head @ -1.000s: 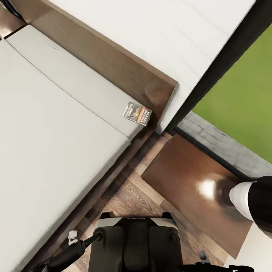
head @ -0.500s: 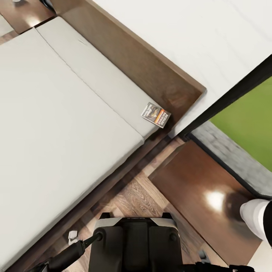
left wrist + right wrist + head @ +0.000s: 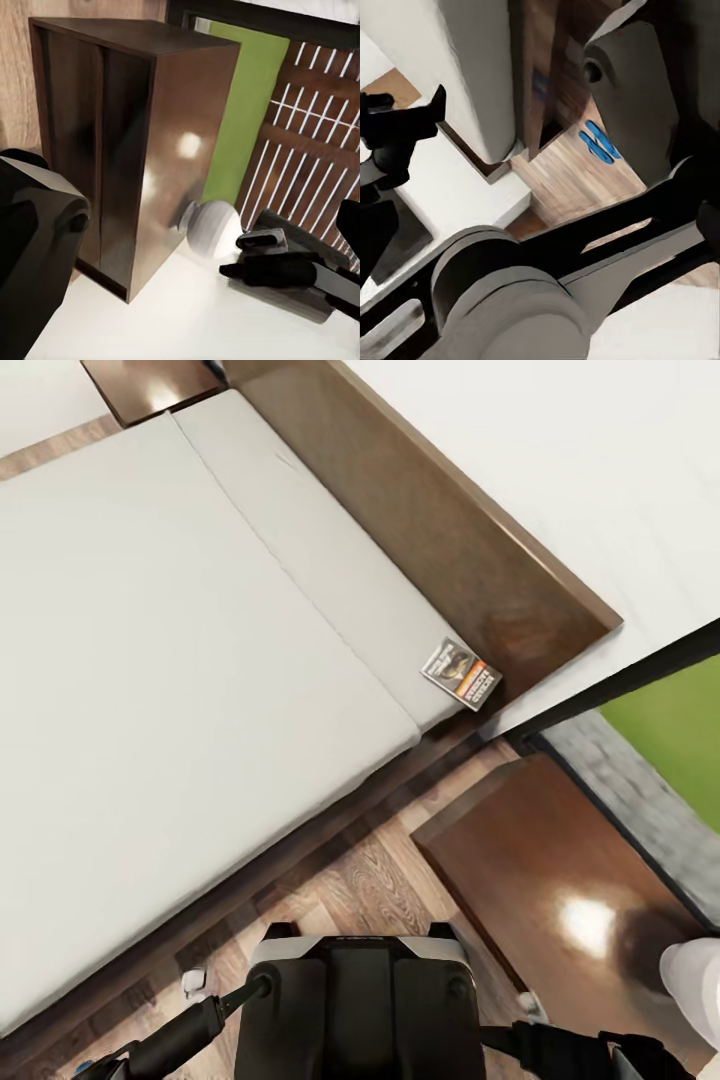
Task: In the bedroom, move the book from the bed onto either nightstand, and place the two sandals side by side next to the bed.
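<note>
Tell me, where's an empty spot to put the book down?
The nightstand beside the bed has a bare glossy top, except its far right corner, where a white lamp base sits. The book lies at the mattress corner, tight against the headboard, so that spot is cramped. The rest of the mattress is bare.

Both arms low beside base, hands' state prob. indiscernible.

Head cam has swung; whole view shifted, things themselves not moved. Book now sits further right in frame, bed takes more of it, window less. Far nightstand still in view at top. Near nightstand lower right.
</note>
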